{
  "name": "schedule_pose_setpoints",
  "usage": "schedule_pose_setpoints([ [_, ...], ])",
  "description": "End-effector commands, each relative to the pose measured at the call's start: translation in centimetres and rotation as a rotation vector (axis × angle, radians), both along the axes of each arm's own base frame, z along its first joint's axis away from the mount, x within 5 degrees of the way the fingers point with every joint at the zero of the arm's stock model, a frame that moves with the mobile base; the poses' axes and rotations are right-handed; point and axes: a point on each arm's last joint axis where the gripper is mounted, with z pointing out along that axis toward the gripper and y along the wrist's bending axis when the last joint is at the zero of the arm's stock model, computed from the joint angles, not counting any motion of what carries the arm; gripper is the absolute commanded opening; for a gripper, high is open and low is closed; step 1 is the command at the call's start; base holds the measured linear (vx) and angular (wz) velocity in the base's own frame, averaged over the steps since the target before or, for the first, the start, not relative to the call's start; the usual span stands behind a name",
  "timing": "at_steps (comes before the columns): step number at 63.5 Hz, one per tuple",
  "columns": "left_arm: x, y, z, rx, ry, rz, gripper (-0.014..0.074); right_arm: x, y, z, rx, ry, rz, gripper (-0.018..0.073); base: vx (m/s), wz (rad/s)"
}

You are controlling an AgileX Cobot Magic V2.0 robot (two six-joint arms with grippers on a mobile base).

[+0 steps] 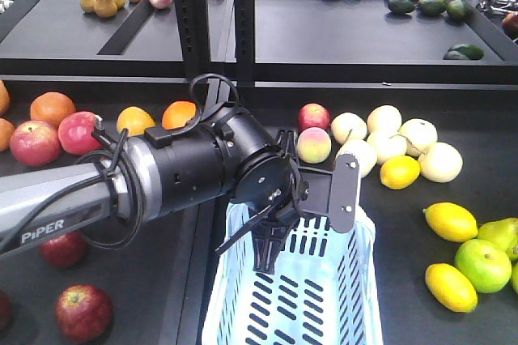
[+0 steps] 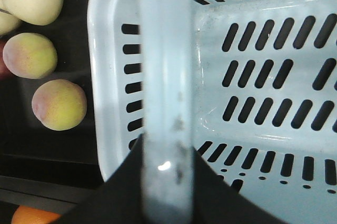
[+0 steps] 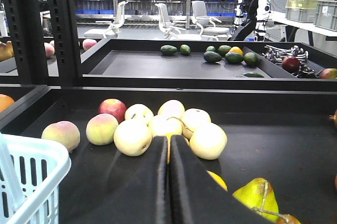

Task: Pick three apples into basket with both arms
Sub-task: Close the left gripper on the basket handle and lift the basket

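From where I stand, the left arm (image 1: 162,171) reaches across with the left gripper (image 1: 263,248) hanging over the far end of the basket (image 1: 366,280). The left wrist view shows its black fingers (image 2: 121,197) set against either edge of the handle (image 2: 163,50). I can make out no gap, so I take it for a hold on the handle. The basket's slotted floor is bare. The right gripper (image 3: 169,140) hovers over the shelf to the basket's right, its fingers pressed flat together on nothing, pointing toward a heap of pale fruit (image 3: 131,137). The apples are all outside the basket, some on the black shelf (image 1: 154,296) to its left. The near apple (image 1: 82,311) sits in the open and the middle apple (image 1: 65,249) is tucked partly under the arm. The edge apple (image 1: 2,310) is only a sliver at the frame's border, too little for me to be sure of. I would expect them to be firm, fairly weighty and waxy-skinned, so they are likely to roll or squirt out of a shallow pinch, and to bruise if dropped. The sound hold looks to be from above, with the fingers opened wide and closed across the widest part, clear of the stem dimple. The basket itself seems light and a little flexible, and may swing from its handle.
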Motion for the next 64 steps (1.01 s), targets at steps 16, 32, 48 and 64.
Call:
schedule_pose_setpoints([
  [16, -1.5, 2.9, 9.0, -0.079, -0.215, -0.021, -0.0008, -0.1, 0.0, 0.3, -0.009, -0.077, -0.005, -0.0009, 0.0, 0.0],
  [32, -4.4, 7.3, 16.3, -0.208, -0.35, 0.07, -0.0008, -0.1, 0.0, 0.3, -0.009, -0.077, -0.005, -0.0009, 0.0, 0.0],
  [48, -8.4, 12.8, 21.6, -0.247, -0.443, 0.126, -0.0008, -0.1, 0.0, 0.3, -0.009, -0.077, -0.005, -0.0009, 0.0, 0.0],
  [64, -12.4, 17.9, 25.3, -0.34, -0.518, 0.189, -0.0008, -0.1, 0.0, 0.3, -0.009, -0.076, -0.005, -0.0009, 0.0, 0.0],
])
